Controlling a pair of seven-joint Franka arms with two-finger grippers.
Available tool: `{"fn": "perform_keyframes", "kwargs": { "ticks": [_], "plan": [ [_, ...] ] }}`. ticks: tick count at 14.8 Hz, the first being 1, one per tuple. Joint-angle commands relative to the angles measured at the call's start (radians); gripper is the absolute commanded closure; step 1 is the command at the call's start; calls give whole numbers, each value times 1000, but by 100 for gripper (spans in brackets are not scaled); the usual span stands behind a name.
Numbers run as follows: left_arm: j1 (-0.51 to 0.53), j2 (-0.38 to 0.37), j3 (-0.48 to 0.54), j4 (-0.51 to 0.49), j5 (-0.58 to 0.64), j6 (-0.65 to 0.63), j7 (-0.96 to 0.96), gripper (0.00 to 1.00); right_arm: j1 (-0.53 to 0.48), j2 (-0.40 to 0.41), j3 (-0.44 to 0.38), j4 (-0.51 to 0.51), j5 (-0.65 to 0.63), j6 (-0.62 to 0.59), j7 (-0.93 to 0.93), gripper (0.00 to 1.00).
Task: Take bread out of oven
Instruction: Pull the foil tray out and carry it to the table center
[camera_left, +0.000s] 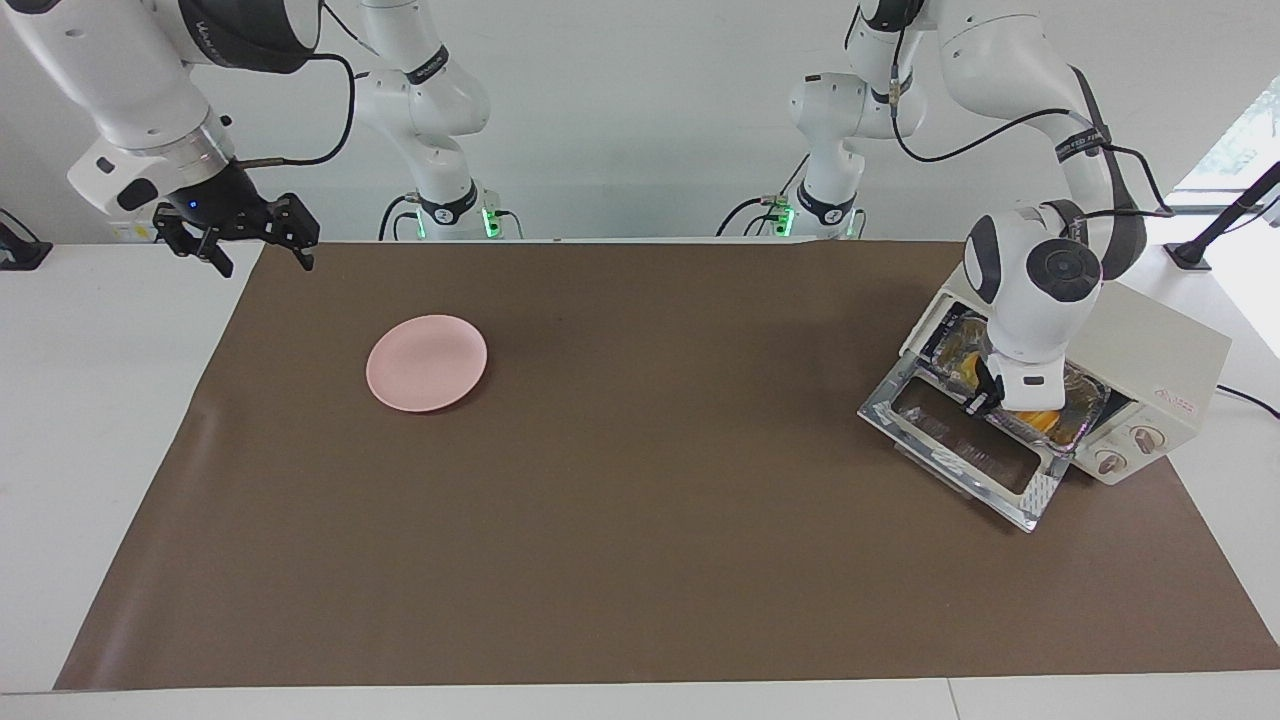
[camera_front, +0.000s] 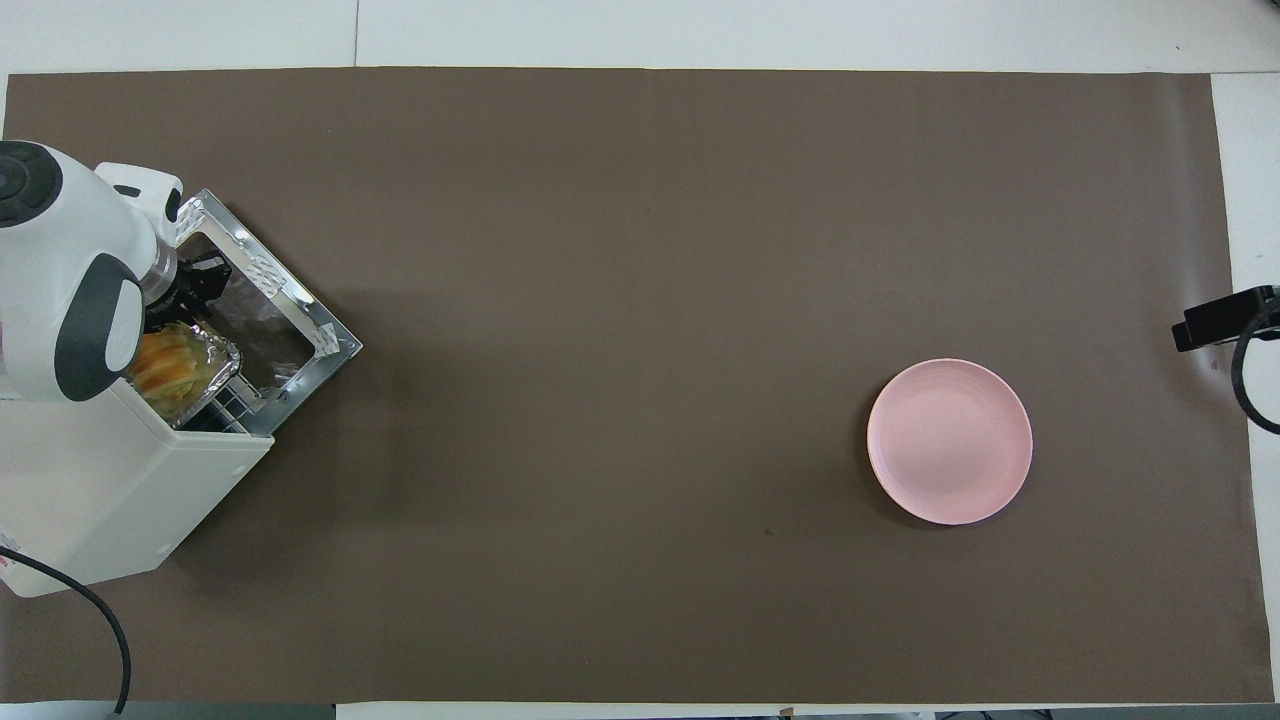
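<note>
The cream-white oven (camera_left: 1160, 350) (camera_front: 100, 490) stands at the left arm's end of the table with its glass door (camera_left: 960, 440) dropped open. The golden bread (camera_left: 1040, 417) (camera_front: 165, 365) lies in a crinkled foil tray (camera_left: 1085, 395) (camera_front: 225, 350) that sticks partly out of the oven's mouth. My left gripper (camera_left: 980, 400) (camera_front: 200, 285) reaches down into the mouth, fingers together on the tray's rim; the wrist hides most of the loaf. My right gripper (camera_left: 265, 265) hangs open and waits over the mat's edge at the right arm's end.
A pink plate (camera_left: 426, 362) (camera_front: 949, 441) lies on the brown mat (camera_left: 640, 520) toward the right arm's end. The oven's two knobs (camera_left: 1130, 447) face away from the robots. A black cable (camera_front: 110, 620) trails from the oven.
</note>
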Motion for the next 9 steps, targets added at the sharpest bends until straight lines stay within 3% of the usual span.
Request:
{"fn": "perform_keyframes", "kwargs": {
  "ticks": [1, 5, 9],
  "plan": [
    [-46, -11, -10, 31, 27, 3, 17, 100, -3, -24, 3, -29, 14, 14, 17, 0],
    [-126, 18, -20, 132, 9, -73, 21, 100, -3, -26, 3, -29, 14, 14, 17, 0],
    [-283, 70, -20, 255, -126, -121, 20, 100, -5, -26, 3, -29, 14, 14, 17, 0]
  ]
}}
